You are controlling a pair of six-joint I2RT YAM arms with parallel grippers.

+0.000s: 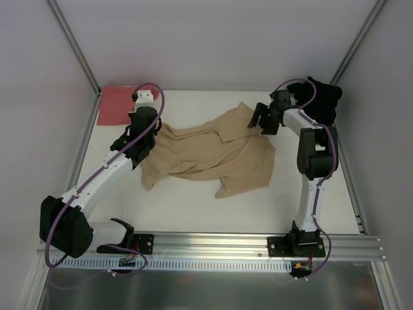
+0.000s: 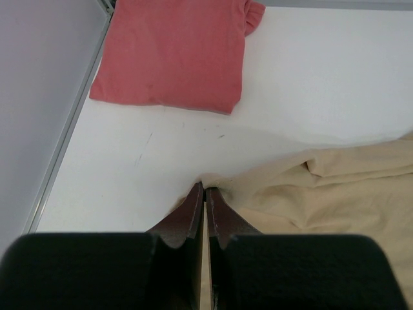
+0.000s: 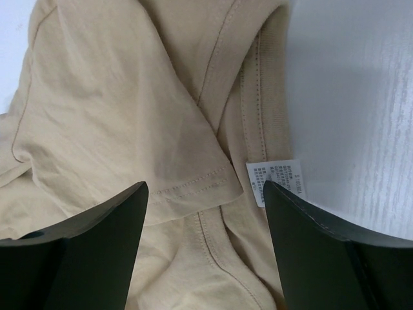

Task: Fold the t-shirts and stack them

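My left tool (image 2: 205, 197) is clamped on an edge of the tan t-shirt (image 1: 219, 152); my right tool (image 3: 205, 187) hangs with its jaws apart over the shirt's neck label (image 3: 276, 182).

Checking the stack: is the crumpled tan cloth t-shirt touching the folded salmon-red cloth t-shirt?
Apart: the left wrist view shows bare table between the salmon-red t-shirt and the tan t-shirt.

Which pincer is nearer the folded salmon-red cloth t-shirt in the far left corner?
Left. The left pincer, shut on the edge of the tan-beige cloth t-shirt, sits just short of the folded salmon-red cloth t-shirt. The right pincer hovers open over the tan collar, across the table.
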